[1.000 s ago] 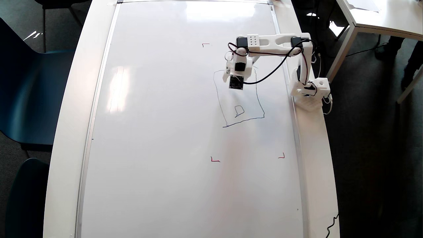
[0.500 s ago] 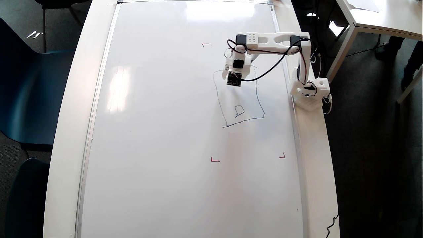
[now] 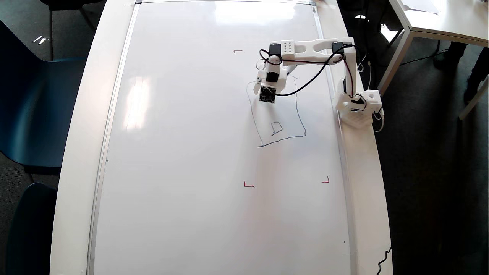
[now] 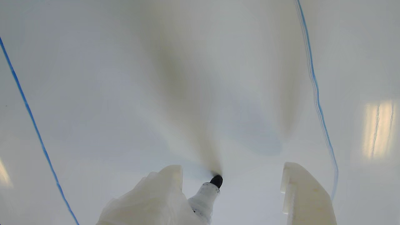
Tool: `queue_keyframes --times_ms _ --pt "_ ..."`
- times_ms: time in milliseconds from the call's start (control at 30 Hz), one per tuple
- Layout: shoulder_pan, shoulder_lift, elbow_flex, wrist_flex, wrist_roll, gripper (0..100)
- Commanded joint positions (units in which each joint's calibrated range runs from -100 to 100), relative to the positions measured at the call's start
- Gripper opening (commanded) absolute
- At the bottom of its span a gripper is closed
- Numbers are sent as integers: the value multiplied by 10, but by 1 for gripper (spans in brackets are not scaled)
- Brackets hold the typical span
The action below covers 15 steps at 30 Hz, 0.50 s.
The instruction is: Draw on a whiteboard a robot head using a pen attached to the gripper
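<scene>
A: The white plastic gripper (image 4: pixel 231 175) hovers inside the thin blue outline of the robot head (image 3: pixel 280 114) on the glossy white whiteboard (image 3: pixel 183 152) — fingers partly open, gripping nothing.

B: Right, the dark-tipped pen (image 4: pixel 208 192) rides strapped beside one finger, its tip at the board. One small square sits drawn below; more features look due, needing steady contact.

In the overhead view the gripper (image 3: pixel 267 95) hides the pen and the robot head's (image 3: pixel 279 114) upper part. The wrist view's bottom edge cuts off the pen (image 4: pixel 204 197).
</scene>
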State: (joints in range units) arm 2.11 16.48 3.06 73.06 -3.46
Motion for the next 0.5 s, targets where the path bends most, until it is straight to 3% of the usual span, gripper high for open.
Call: queue_keyframes --times_ms 0,467 --pt "-5 2 -4 -26 -2 21" --pt "-100 -8 -1 -11 -38 21"
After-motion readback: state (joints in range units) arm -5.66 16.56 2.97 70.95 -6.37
